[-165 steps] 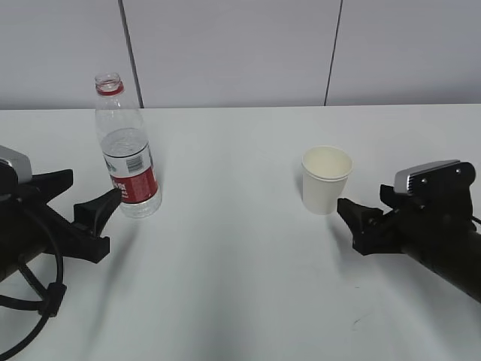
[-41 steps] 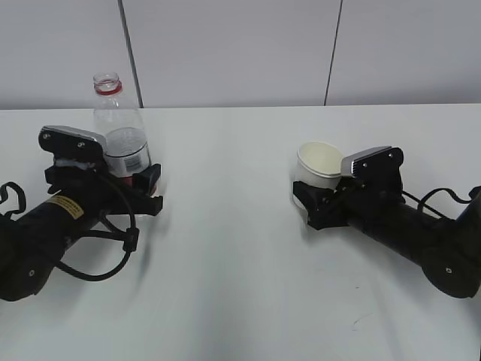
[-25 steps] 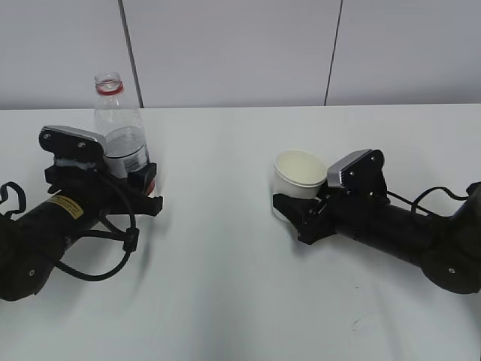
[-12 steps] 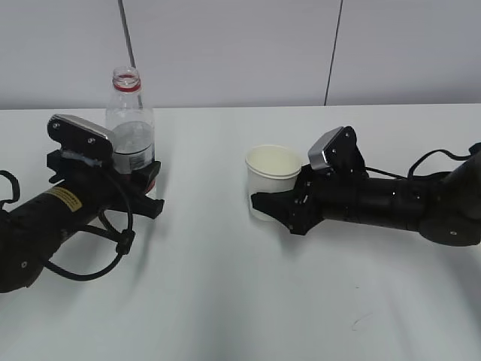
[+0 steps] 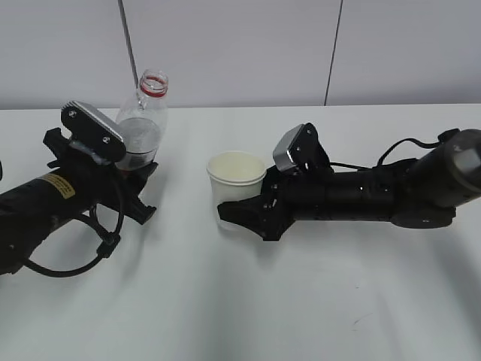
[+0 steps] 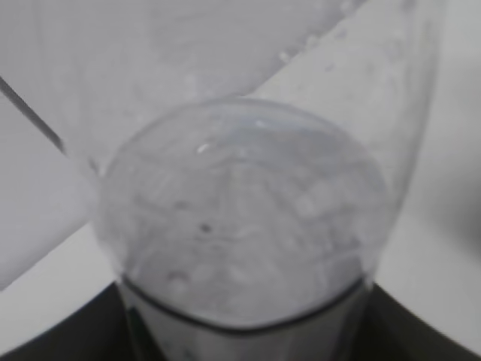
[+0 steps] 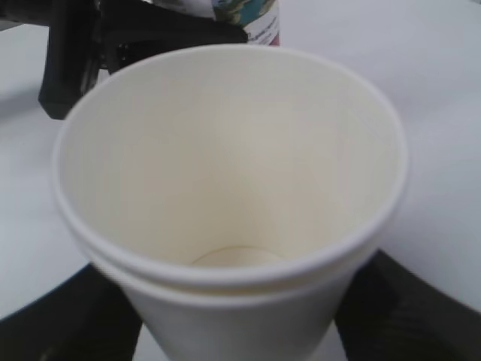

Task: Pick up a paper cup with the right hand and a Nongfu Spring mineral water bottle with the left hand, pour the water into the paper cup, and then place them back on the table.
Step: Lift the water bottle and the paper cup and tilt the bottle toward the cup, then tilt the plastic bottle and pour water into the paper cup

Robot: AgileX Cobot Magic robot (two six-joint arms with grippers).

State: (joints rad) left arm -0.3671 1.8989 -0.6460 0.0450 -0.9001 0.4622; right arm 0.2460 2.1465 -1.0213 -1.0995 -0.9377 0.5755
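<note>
My left gripper (image 5: 135, 180) is shut on the Nongfu Spring mineral water bottle (image 5: 144, 120), which leans right with its open red-ringed mouth toward the cup; its label is hidden by the jaws. In the left wrist view the clear bottle (image 6: 240, 218) fills the frame, water inside it. My right gripper (image 5: 244, 214) is shut on the white paper cup (image 5: 235, 179), upright near the table's middle. In the right wrist view the cup (image 7: 225, 188) is empty, cream inside, with the jaws on both sides of its lower wall.
The white table (image 5: 240, 308) spreads in front of both arms. A grey panelled wall (image 5: 240, 45) runs behind it. A looped black cable (image 5: 90, 252) hangs under the left arm. A small dark scuff (image 5: 358, 319) marks the table front right.
My right gripper has carried the cup left toward the middle. My left gripper has moved the bottle right and tipped its mouth toward the cup.
</note>
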